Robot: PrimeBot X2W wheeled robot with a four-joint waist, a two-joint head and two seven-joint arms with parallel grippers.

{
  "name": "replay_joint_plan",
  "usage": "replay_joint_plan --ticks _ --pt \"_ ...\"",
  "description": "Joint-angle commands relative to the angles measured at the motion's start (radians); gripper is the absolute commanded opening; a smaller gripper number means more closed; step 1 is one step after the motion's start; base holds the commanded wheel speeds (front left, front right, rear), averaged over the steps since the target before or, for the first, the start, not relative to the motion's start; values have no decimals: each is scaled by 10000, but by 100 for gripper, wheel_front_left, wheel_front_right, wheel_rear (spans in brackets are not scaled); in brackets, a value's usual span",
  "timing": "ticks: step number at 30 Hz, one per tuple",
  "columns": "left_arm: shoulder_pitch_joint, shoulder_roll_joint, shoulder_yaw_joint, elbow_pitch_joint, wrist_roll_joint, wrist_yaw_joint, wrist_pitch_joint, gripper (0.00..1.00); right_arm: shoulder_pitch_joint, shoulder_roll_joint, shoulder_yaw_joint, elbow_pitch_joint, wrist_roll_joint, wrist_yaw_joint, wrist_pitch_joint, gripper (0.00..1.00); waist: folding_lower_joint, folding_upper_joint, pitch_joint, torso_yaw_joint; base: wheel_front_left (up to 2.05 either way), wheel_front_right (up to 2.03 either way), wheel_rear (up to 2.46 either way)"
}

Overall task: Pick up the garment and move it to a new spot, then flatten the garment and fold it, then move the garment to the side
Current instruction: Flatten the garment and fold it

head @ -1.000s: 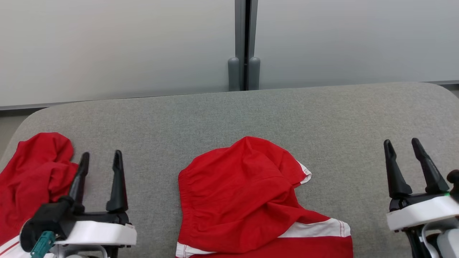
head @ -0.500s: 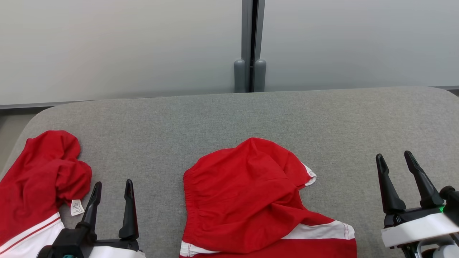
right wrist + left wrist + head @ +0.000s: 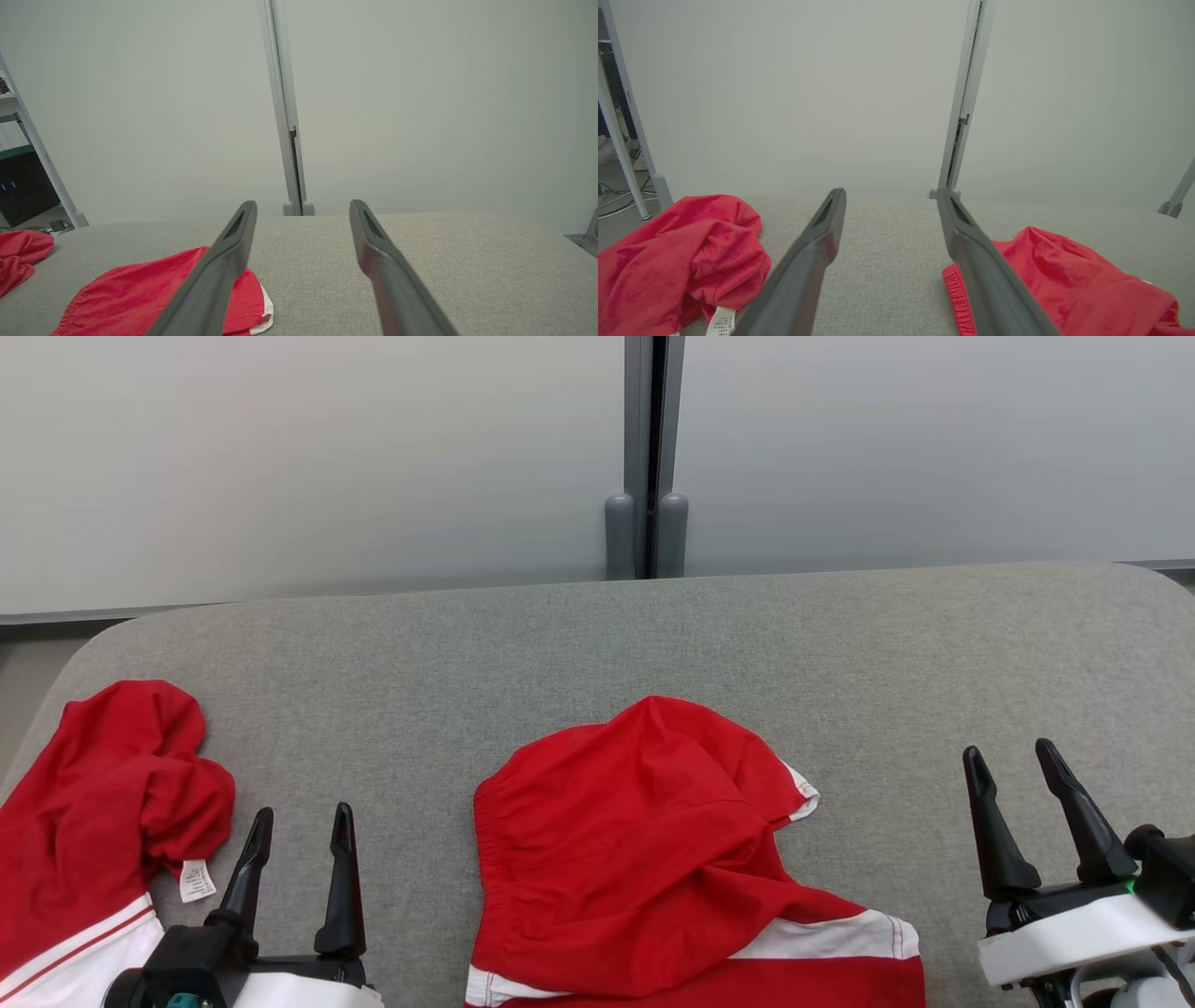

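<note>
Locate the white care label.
Head view, lower left: the care label pokes from the crumpled red garment, just left of the left gripper.

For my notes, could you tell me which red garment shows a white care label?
The crumpled garment at the left edge, not the central garment; its label lies left of the left gripper.

Garment central on table, second garment at left edge, panels behind.
</note>
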Motion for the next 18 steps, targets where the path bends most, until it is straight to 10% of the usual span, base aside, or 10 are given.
replay_joint_plan --ticks 1,18 --pt "-109 -6 81 19 72 -64 0 100 -74 -56 -16 56 17 2 -45 100 0 0 -7 -14 0 0 0" --pt "169 25 -247 517 -352 -912 1508 100 11 -973 910 95 983 2 506 100 0 0 28 -86 0 0 0"
